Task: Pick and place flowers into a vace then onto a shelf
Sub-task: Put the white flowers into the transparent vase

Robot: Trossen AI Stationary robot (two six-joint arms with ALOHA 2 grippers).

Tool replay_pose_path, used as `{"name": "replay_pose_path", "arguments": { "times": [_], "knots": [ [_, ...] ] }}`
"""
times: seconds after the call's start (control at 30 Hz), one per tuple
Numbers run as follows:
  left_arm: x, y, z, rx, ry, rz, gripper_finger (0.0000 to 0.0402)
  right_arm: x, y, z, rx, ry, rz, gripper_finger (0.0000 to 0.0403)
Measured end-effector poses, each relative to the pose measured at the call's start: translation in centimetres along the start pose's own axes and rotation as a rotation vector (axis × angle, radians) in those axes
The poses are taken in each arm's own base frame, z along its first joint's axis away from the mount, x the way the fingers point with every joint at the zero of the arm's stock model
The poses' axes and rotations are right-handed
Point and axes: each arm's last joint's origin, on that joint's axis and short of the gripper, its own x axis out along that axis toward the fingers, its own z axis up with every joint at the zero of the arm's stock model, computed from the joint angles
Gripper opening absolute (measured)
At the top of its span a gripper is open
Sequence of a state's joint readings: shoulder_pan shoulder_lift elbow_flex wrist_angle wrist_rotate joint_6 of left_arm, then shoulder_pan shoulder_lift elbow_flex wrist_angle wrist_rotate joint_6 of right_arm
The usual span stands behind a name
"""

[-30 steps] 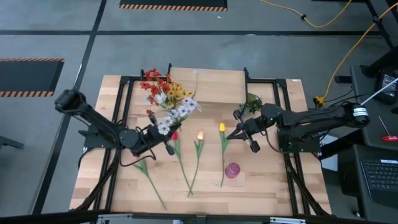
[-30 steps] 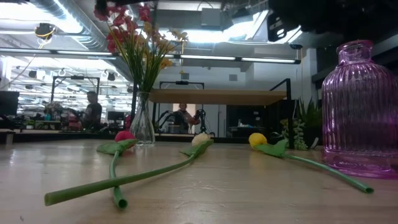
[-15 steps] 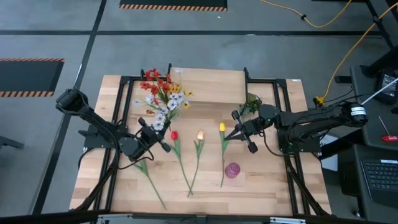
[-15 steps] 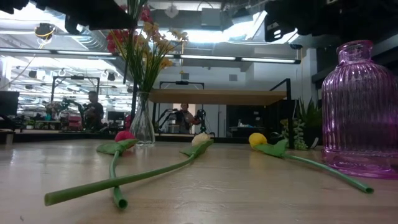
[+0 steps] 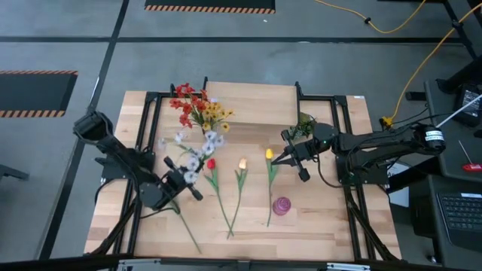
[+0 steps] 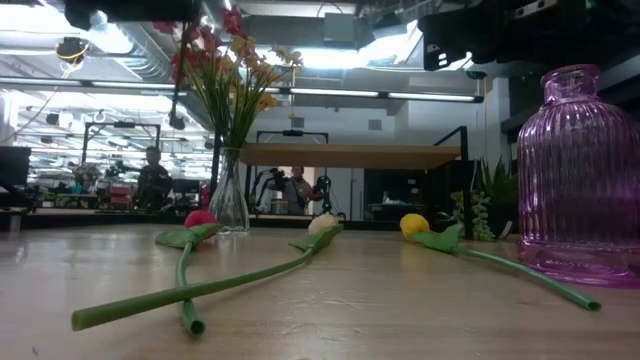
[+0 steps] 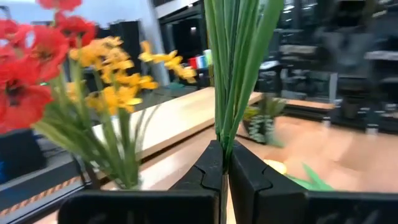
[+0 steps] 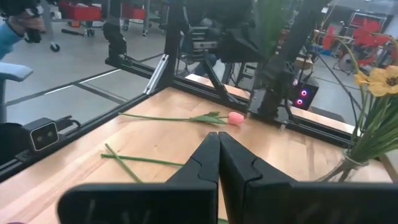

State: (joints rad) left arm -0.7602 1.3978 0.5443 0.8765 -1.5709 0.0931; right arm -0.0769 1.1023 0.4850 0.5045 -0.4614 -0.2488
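**White spray lifted in the left claw**

The left claw grips the white spray by its stems above the bench. Tulips lie flat. Further back, red and yellow sprays stand in a vase beside the shelf. The right claw hovers, clenched empty.

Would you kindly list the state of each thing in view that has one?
left gripper: shut on white spray
white spray: held, lifted out of clear vase
right gripper: shut, empty
clear vase: upright, holding red and yellow sprays
purple vase: upright, empty
tulips: lying flat
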Motion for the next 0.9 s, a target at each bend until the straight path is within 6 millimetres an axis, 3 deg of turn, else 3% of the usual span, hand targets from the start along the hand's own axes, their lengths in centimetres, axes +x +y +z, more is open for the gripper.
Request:
{"name": "replay_pose_path", "arguments": {
  "times": [0.43,0.6,0.8,0.9],
  "knots": [
    [1.1,-0.6,-0.9,0.051,0.003,0.025,0.0003,0.0,0.0,0.1,-0.022,-0.007,0.001,0.0005],
    [1.0,-1.7,1.2,0.106,-0.041,-0.165,0.0003,0.0,0.0,0.1,-0.023,-0.007,0.001,0.0005],
    [0.0,-2.5,3.8,0.175,-0.252,-0.472,0.0003,0.0,0.0,0.1,-0.025,-0.007,0.001,0.0005],
    [-0.7,-2.1,4.5,0.215,-0.349,-0.493,0.0003,0.0,0.0,0.1,-0.024,-0.007,0.001,0.0005]
  ]
}}
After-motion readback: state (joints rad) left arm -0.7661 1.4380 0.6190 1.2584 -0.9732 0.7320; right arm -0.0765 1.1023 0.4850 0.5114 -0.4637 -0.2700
